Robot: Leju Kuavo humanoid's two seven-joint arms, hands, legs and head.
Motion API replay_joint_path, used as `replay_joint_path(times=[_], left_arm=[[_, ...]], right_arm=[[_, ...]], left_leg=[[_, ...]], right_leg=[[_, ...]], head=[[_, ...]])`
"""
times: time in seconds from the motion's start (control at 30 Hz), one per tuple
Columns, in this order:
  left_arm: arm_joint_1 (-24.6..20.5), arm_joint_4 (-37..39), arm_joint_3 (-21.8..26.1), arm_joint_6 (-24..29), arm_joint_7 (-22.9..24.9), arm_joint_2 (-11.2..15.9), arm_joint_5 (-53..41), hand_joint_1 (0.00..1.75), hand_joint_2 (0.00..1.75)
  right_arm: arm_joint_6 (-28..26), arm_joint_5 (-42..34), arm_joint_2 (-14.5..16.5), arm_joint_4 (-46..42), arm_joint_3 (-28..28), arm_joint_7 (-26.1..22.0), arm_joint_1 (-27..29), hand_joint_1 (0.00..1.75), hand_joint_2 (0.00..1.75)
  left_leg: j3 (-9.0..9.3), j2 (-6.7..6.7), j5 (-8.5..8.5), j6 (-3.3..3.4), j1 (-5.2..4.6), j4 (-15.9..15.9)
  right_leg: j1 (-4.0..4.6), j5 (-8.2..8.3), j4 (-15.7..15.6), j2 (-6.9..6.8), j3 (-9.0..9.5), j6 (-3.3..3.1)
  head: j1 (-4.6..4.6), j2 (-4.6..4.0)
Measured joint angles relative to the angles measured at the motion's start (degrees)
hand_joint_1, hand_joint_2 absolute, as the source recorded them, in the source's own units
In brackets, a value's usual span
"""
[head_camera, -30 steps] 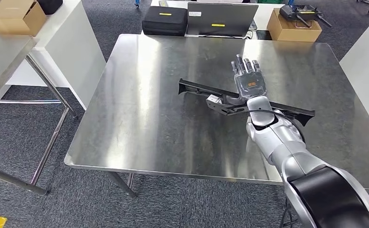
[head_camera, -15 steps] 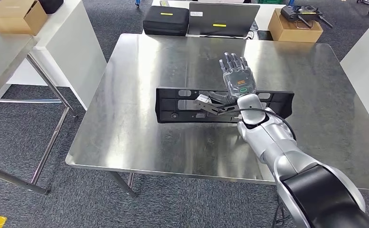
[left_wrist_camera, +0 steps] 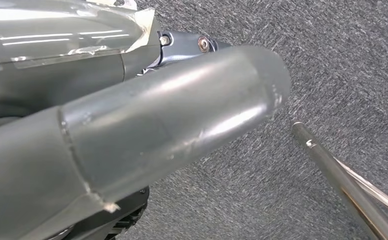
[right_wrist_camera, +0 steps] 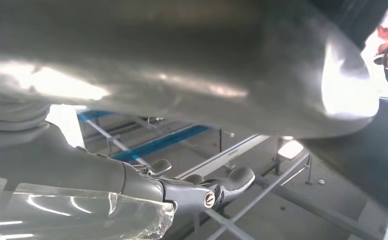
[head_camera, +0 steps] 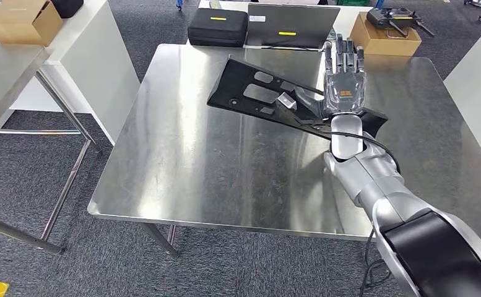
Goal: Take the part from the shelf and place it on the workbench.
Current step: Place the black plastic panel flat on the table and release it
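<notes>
1. The right hand (head_camera: 344, 86) is raised over the far right part of the steel workbench (head_camera: 182, 161), its dark fingers (head_camera: 343, 52) stretched straight toward the far edge.
2. A long black part (head_camera: 256, 93) — a flat panel with cut-out openings — sits under that hand, tilted, its left end lifted over the far middle of the workbench and its right end showing just right of the wrist.
3. The thumb side of the hand lies against the part's near face, so the hand appears to hold it, though the exact contact is hidden behind the palm.
4. Whether any edge of the part touches the tabletop cannot be told from the head view.
5. In the left wrist view the left hand (left_wrist_camera: 132, 125) shows as a thick grey thumb over grey carpet, beside a metal table leg (left_wrist_camera: 346, 185); the pictures do not tell whether it is wide or closed.
6. Beyond the far edge of the workbench lie a black case (head_camera: 217, 28) and a grey laptop (head_camera: 290, 25) — with a cardboard box (head_camera: 386, 34) to their right.
7. A second cardboard box (head_camera: 22, 21) sits on a white table at far left.
</notes>
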Motion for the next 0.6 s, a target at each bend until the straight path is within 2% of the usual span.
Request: replay_joint_path(times=[0.33, 0.5, 0.6], left_arm=[[-0.05, 0.0, 0.03, 0.45, 0.3, -0.06, -0.02, 0.0, 0.0], [-0.07, 0.0, 0.16, 0.5, 0.33, -0.07, 0.08, 0.0, 0.0], [-0.07, 0.0, 0.39, 0.38, 0.42, -0.07, 0.16, 0.0, 0.0]], right_arm=[[0.54, -0.01, -0.74, -0.03, 0.01, -2.24, 0.03, 0.0, 0.0], [5.82, -2.07, -0.19, 0.18, -1.9, -9.58, -0.09, 0.0, 0.0], [8.75, -3.01, 0.49, 0.5, -3.7, -11.97, -0.18, 0.0, 0.0]], left_leg=[[0.0, 0.02, 0.0, 0.0, 0.03, 0.01], [-0.01, 0.03, 0.0, 0.0, 0.04, 0.0], [-0.01, 0.03, 0.0, 0.0, 0.04, 0.0]], right_leg=[[-0.03, 0.0, 0.0, 0.0, 0.01, 0.0], [-0.03, 0.0, 0.0, 0.0, 0.01, 0.0], [-0.03, 0.0, 0.01, 0.0, 0.01, 0.0]], head=[[-0.02, 0.0], [-0.01, 0.0], [-0.01, 0.0]])
